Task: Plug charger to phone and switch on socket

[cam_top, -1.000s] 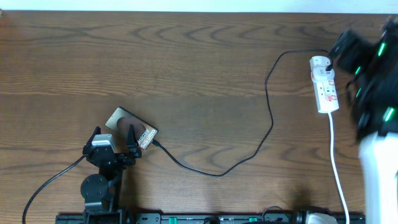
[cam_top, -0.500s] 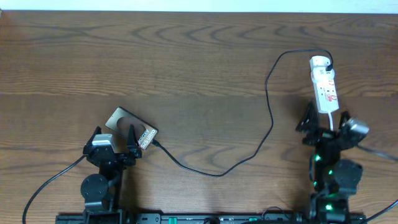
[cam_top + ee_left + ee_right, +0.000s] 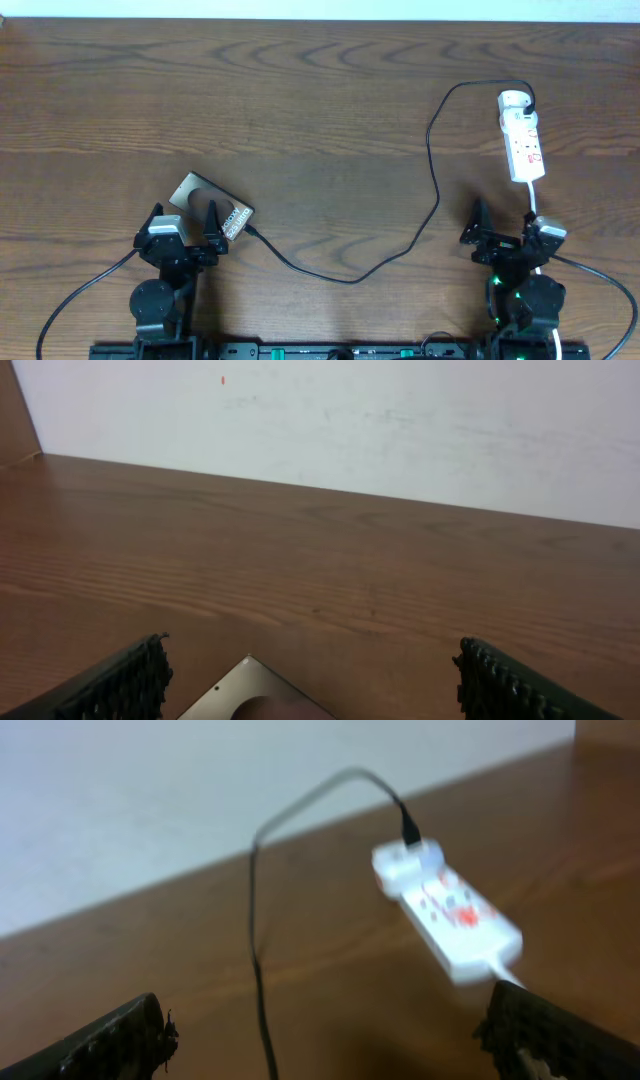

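The phone (image 3: 210,204) lies flat at the front left; its corner shows in the left wrist view (image 3: 255,690). The black charger cable (image 3: 432,170) runs from the phone's right end across the table to the white socket strip (image 3: 523,135) at the back right, where its black plug sits in the strip's far end. My left gripper (image 3: 182,222) is open and empty, just in front of the phone. My right gripper (image 3: 505,228) is open and empty, in front of the socket. The right wrist view shows the socket (image 3: 445,910) and the cable (image 3: 257,920), blurred.
The socket's white cord (image 3: 535,205) runs from the strip toward the front edge, passing my right arm. A pale wall stands behind the table's far edge (image 3: 330,488).
My right arm has pulled back from over the socket at the far right and come down to the front of the table. The left arm, phone and cable have not moved.
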`<action>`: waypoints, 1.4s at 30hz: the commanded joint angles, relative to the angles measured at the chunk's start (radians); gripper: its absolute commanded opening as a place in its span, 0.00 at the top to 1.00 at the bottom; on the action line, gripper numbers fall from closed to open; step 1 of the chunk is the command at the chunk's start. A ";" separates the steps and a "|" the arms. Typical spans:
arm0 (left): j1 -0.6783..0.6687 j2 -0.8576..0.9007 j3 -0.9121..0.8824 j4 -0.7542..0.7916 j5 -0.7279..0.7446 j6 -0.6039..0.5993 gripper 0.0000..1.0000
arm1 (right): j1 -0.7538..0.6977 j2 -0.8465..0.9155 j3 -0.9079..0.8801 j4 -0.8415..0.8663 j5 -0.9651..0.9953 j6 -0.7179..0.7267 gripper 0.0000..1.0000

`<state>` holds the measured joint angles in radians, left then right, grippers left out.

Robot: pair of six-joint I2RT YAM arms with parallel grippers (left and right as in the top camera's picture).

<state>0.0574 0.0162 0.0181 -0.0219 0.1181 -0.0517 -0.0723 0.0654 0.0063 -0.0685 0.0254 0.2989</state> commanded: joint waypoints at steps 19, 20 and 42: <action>0.005 -0.005 -0.013 -0.038 0.028 -0.001 0.12 | 0.008 -0.058 -0.001 -0.006 -0.010 -0.019 0.01; 0.005 -0.005 -0.013 -0.038 0.028 -0.001 0.11 | 0.008 -0.058 -0.001 -0.006 -0.010 -0.019 0.01; 0.005 -0.005 -0.013 -0.038 0.028 -0.001 0.12 | 0.007 0.002 -0.001 -0.006 -0.002 -0.431 0.01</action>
<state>0.0574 0.0158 0.0181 -0.0219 0.1181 -0.0517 -0.0723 0.0563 0.0063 -0.0700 0.0189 -0.0277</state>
